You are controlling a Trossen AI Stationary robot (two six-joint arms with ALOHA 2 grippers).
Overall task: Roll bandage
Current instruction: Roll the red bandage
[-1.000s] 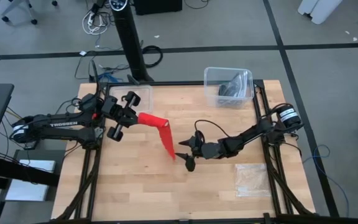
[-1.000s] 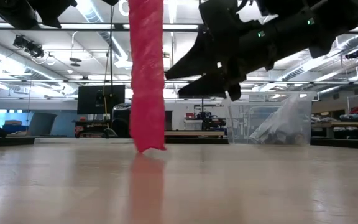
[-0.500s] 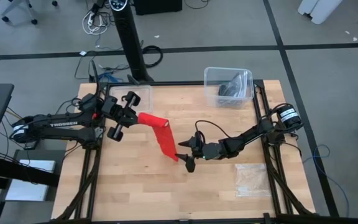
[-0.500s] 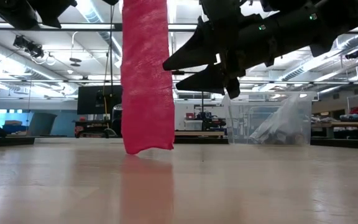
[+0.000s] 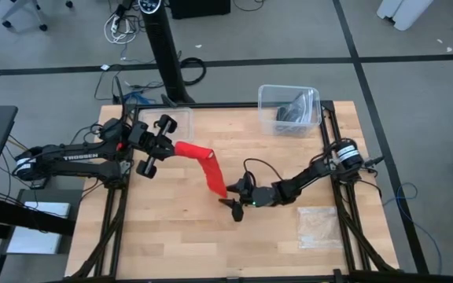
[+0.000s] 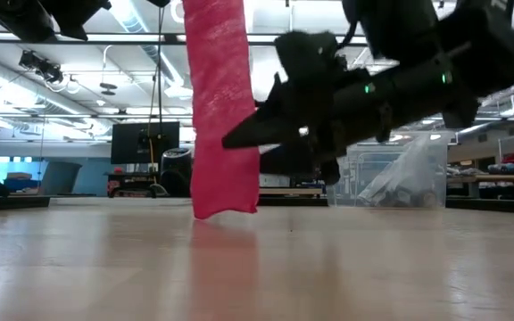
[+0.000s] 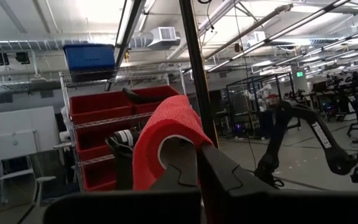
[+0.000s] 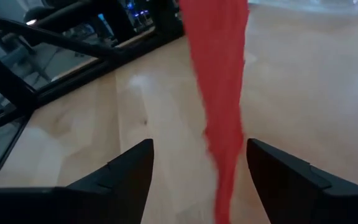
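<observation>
The red bandage (image 5: 207, 169) hangs as a long flat band from my left gripper (image 5: 173, 146), which is shut on its upper end above the table's far left part. Its lower end (image 6: 226, 207) hangs close to the table top; whether it touches I cannot tell. My right gripper (image 5: 230, 203) is open and low over the middle of the table. It points toward the band, and its two fingers (image 8: 123, 171) stand on either side of the band's lower part (image 8: 222, 124) without touching it. My left gripper holds the bandage's upper end (image 7: 166, 127), which lies draped in a loop over one finger (image 7: 179, 165) and is caught between the two fingers. The fingers reach level from the table's left. The band hangs straight below them, slanting toward the table's middle.
A clear plastic bin (image 5: 289, 108) with dark things in it stands at the far right. A clear plastic bag (image 5: 319, 226) lies near the right edge. A second clear container (image 5: 178, 118) sits at the far left, behind my left gripper.
My right gripper has gone down and toward the bandage's lower end, staying open. The hanging band has turned about a little and its lower end has swung slightly. My left gripper has kept still.
</observation>
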